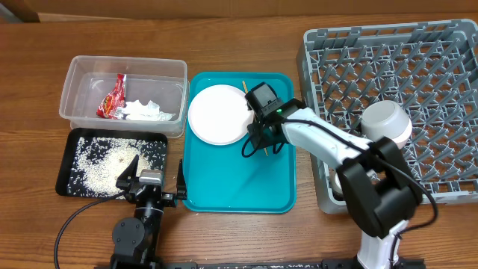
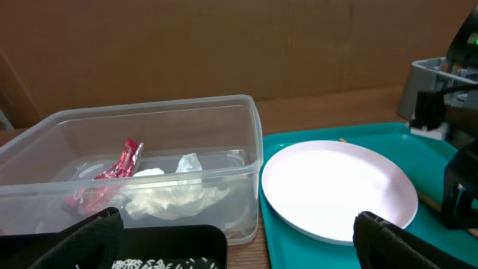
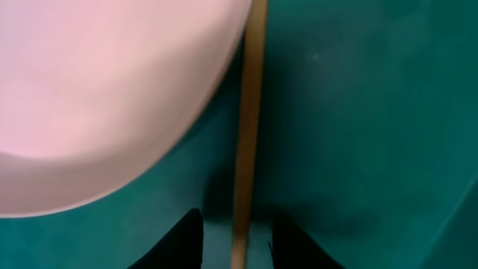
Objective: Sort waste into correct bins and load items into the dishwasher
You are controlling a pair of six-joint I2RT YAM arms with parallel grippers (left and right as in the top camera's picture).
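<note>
My right gripper (image 1: 256,143) hangs low over the teal serving tray (image 1: 224,187), open. Its jaws (image 3: 235,243) straddle a thin wooden chopstick (image 3: 246,127) with a small gap on each side. The chopstick (image 1: 245,87) lies beside a white plate (image 1: 216,113) (image 3: 97,90). The clear tub (image 1: 75,75) holds the red wrapper (image 1: 112,99) and white tissue (image 1: 146,112). The black tray (image 1: 67,161) holds rice grains (image 1: 104,161). A white bowl (image 1: 386,121) sits in the grey dish rack (image 1: 448,45). My left gripper (image 1: 154,173) rests open and empty at the table's front.
The left wrist view shows the tub (image 2: 149,123), wrapper (image 2: 112,168), tissue (image 2: 175,190), plate (image 2: 336,187), the black tray's corner (image 2: 172,246) and the right arm (image 2: 448,112). The rack stands at the right, close to the teal tray's edge.
</note>
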